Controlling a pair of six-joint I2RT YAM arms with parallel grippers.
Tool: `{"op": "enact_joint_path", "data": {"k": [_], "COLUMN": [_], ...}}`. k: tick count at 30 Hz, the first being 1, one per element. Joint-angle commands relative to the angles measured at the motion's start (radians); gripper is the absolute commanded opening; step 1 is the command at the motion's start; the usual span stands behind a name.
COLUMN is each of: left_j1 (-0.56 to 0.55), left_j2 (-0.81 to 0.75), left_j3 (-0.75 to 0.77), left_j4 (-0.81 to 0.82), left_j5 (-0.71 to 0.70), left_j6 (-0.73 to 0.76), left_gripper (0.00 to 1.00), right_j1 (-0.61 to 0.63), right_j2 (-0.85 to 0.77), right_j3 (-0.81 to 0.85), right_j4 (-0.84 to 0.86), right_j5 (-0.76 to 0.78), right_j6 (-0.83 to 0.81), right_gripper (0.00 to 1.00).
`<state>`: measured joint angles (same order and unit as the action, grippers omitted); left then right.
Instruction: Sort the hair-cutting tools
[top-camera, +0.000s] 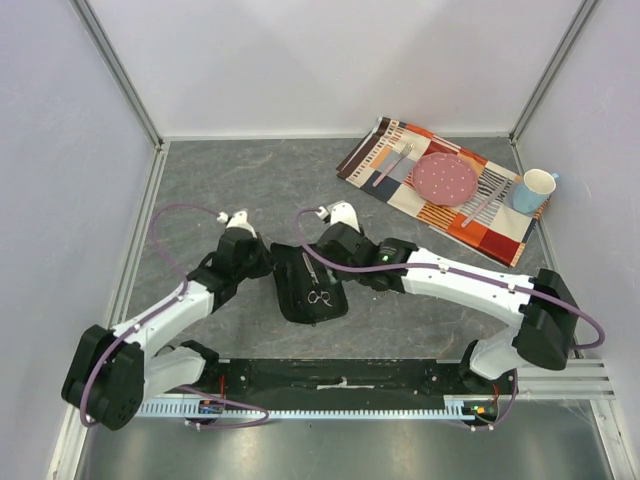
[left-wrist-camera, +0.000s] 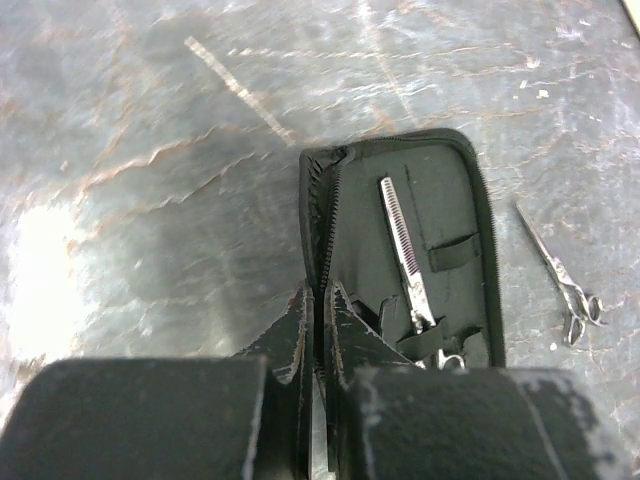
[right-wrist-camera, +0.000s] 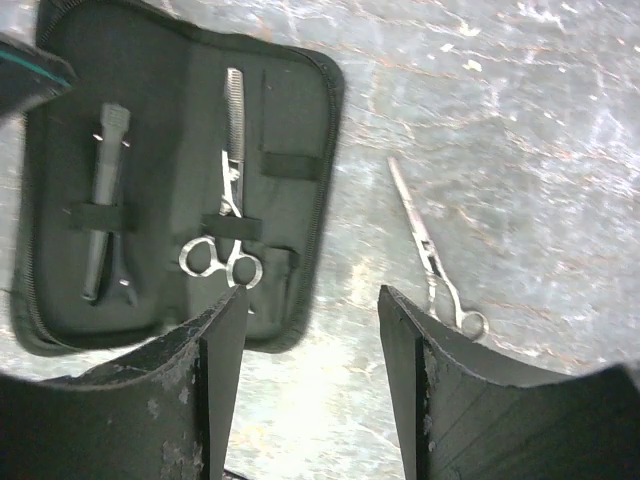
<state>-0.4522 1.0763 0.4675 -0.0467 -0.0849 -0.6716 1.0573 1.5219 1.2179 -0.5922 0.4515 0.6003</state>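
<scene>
Left gripper (left-wrist-camera: 318, 300) narrow, fingers pinched on left edge of open black case (left-wrist-camera: 452, 190). Inside case, left side: thin black hair clips (right-wrist-camera: 105, 200) under elastic strap. Beside them, slim silver toothed scissors (right-wrist-camera: 232, 190), strapped across middle, ring handles at near end. Right of case, apart from it: plain silver scissors (right-wrist-camera: 428, 245) loose on grey table (right-wrist-camera: 540, 120), blades closed. Right gripper (right-wrist-camera: 313, 295) wide, empty, above case's right edge.
</scene>
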Motion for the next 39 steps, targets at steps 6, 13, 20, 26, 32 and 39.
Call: {"op": "enact_joint_path", "data": {"k": [6, 13, 20, 26, 32, 39], "left_j1": [-0.002, 0.004, 0.073, 0.164, 0.170, 0.170], "left_j2": [0.241, 0.500, 0.738, 0.835, 0.945, 0.941], "left_j3": [0.259, 0.545, 0.875, 1.011, 1.174, 1.208], "left_j4": [0.125, -0.030, -0.335, -0.462, -0.574, -0.529], "left_j5": [0.299, 0.511, 0.695, 0.868, 0.950, 0.782], "left_j6": [0.349, 0.643, 0.925, 1.052, 1.101, 1.028], "left_gripper": [0.02, 0.02, 0.03, 0.13, 0.25, 0.49], "right_j1": [-0.046, -0.105, -0.112, -0.125, -0.186, -0.237], "right_j2": [-0.072, -0.111, -0.123, -0.057, -0.009, 0.064], "right_j3": [-0.159, -0.205, -0.225, -0.232, -0.261, -0.233], "right_j4": [-0.037, -0.031, -0.020, 0.008, 0.116, 0.183], "right_j5": [0.029, -0.007, -0.046, -0.031, -0.066, -0.134], "right_j6": [-0.031, -0.086, -0.103, -0.151, -0.189, -0.237], "right_gripper": [0.63, 0.64, 0.65, 0.66, 0.66, 0.67]}}
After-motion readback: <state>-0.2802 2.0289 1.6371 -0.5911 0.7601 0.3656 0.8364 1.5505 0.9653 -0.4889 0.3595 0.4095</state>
